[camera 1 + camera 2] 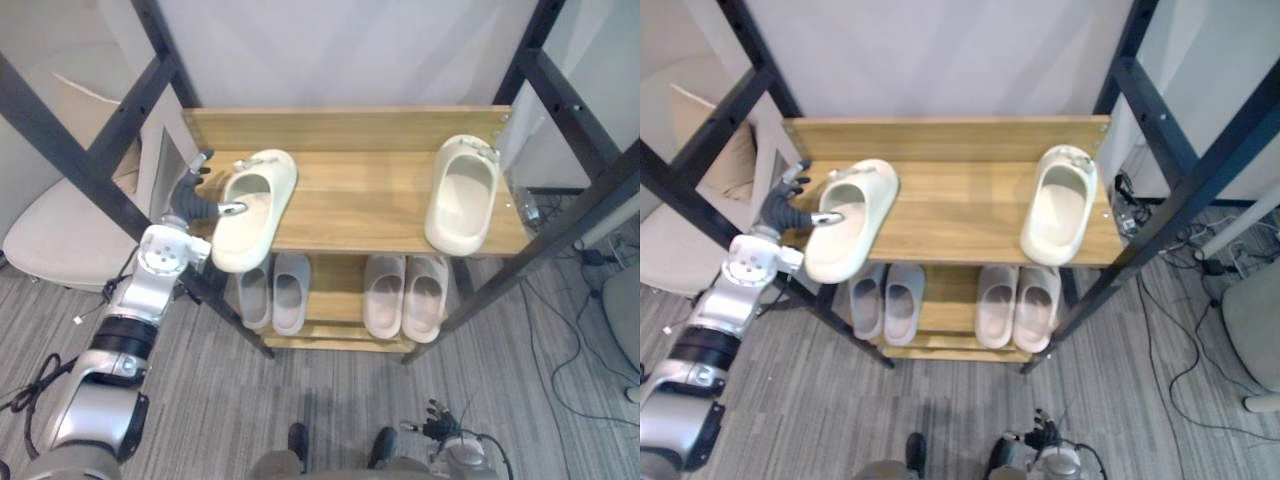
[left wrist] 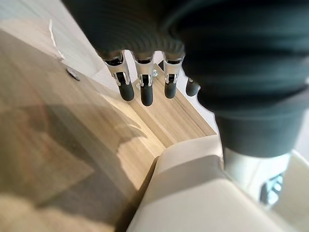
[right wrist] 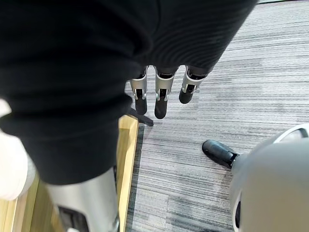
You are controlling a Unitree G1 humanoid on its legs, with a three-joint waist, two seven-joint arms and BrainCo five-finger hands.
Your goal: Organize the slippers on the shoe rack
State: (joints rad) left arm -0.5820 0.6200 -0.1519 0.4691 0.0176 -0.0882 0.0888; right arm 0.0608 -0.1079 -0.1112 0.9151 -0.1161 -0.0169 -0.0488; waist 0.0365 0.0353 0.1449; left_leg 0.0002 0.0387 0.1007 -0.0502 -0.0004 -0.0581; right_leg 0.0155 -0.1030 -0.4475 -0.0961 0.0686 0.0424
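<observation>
Mid-step: your left hand (image 1: 190,202), fingers straight and thumb over its rim, meets the left slipper (image 1: 262,190) overhanging the top shelf's (image 1: 355,205) front edge; next, slide it toward the right slipper (image 1: 462,195).

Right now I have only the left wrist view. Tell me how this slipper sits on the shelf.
Observer: The slipper lies on the top shelf, its near end hanging past the front edge.
Operator: Locate its mate.
Observer: A matching slipper lies at that shelf's right end, well apart.
Operator: Report the right hand.
Observer: The right hand hangs low over the floor, fingers relaxed, holding nothing.
</observation>
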